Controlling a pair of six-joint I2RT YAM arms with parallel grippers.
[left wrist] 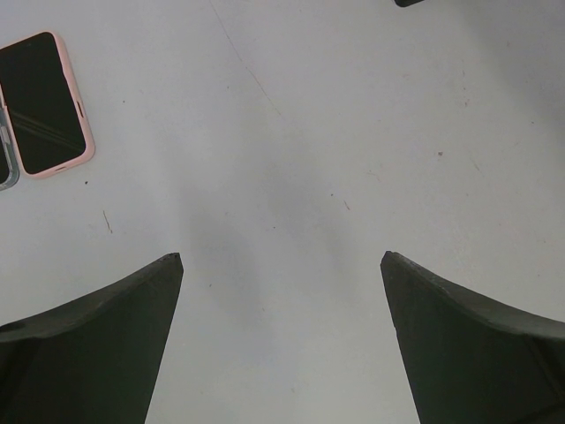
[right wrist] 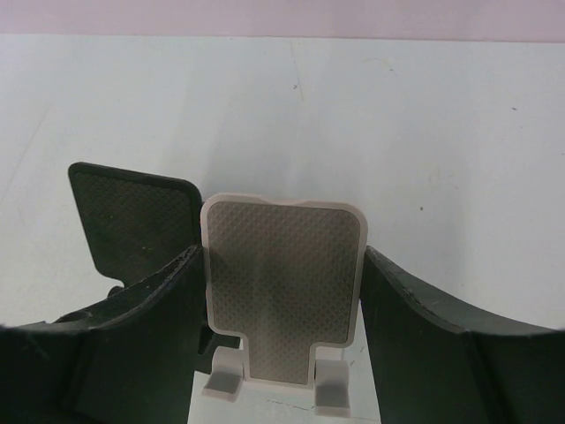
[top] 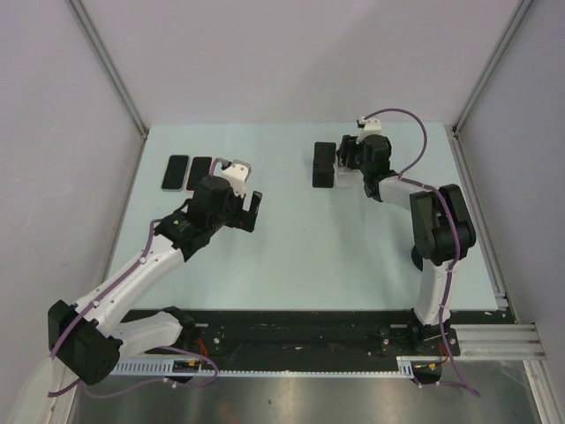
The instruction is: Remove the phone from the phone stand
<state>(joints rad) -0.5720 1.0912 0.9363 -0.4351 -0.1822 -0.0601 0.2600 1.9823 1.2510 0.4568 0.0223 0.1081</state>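
A white phone stand (right wrist: 282, 274) with a grey textured pad stands upright and holds no phone. My right gripper (right wrist: 282, 256) is closed on its two sides; in the top view the right gripper (top: 347, 168) sits right of centre over the stand (top: 342, 182). A pink-cased phone (left wrist: 44, 102) lies flat on the table, with a grey-cased phone (left wrist: 4, 163) beside it. Both phones show in the top view (top: 176, 172) (top: 200, 171) at the far left. My left gripper (top: 252, 215) (left wrist: 282, 261) is open and empty, to the right of the phones.
A black phone stand (top: 324, 164) (right wrist: 137, 225) stands just left of the white one, behind my right gripper's left finger. White walls and metal posts bound the pale table (top: 318, 256).
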